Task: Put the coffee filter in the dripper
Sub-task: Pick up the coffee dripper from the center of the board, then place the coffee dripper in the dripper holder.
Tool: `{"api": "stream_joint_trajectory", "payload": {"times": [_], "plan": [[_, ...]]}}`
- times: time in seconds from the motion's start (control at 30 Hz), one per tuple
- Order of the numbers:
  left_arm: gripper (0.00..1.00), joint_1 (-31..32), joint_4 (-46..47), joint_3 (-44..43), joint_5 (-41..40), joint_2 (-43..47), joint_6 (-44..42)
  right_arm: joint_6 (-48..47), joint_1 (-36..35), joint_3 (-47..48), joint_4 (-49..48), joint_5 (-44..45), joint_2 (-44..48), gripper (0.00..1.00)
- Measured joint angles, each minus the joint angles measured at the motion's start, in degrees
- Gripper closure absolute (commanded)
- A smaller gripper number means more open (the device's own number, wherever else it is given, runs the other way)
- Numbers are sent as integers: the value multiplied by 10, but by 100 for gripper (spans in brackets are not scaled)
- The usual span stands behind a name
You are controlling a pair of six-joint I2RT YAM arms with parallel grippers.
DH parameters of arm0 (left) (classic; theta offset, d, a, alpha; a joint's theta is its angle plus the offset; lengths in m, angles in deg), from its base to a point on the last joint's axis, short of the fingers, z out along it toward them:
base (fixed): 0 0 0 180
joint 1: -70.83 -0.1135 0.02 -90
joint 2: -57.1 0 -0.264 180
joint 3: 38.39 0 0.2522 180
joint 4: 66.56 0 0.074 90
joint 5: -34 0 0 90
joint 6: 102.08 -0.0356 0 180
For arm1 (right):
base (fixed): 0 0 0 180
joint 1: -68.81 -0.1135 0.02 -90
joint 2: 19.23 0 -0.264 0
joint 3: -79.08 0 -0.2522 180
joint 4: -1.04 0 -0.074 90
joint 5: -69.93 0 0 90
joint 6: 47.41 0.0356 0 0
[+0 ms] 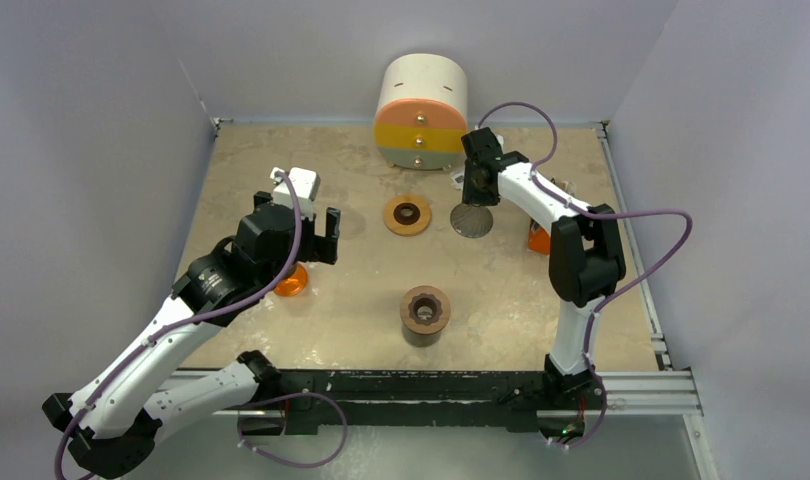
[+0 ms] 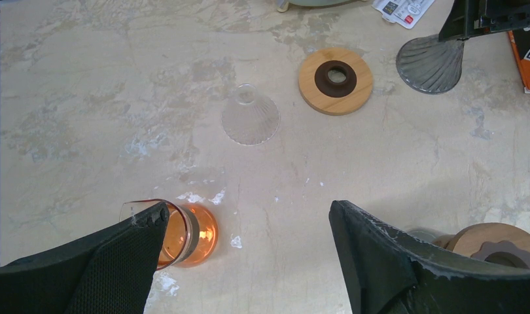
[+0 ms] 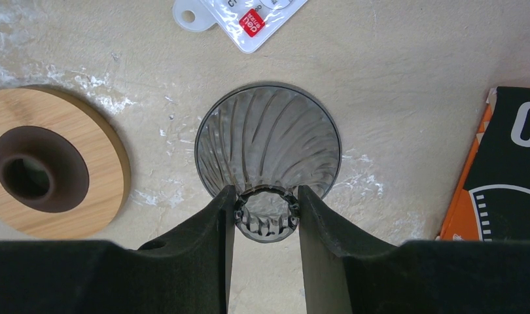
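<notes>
A smoky grey ribbed cone stands wide rim down on the table, also seen in the top view and the left wrist view. My right gripper is shut on its narrow neck. A clear ribbed glass cone lies on the table, apart from both grippers. A wooden ring with a brown centre lies left of the grey cone. My left gripper is open and empty, above the table beside an orange glass.
A dark brown round stand with a wooden top sits near the front middle. A round cream, orange and green drawer unit stands at the back. An orange-black package lies right of the grey cone, a white card behind it.
</notes>
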Motion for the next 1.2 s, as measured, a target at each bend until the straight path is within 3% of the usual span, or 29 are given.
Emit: {"api": "stream_joint_trajectory", "payload": {"times": [0.3, 0.7, 0.97, 1.2], "plan": [[7, 0, 0, 0, 4, -1, 2, -7, 0, -3, 20, -1, 31, 100], [0, 0, 1, -31, 96, -55, 68, -19, -3, -16, 44, -62, 255, 100], [0, -15, 57, -55, 219, -80, 187, -5, -42, -34, 50, -126, 349, 100], [3, -122, 189, 35, 411, -82, 311, 23, -65, -64, 49, -184, 391, 100]]}}
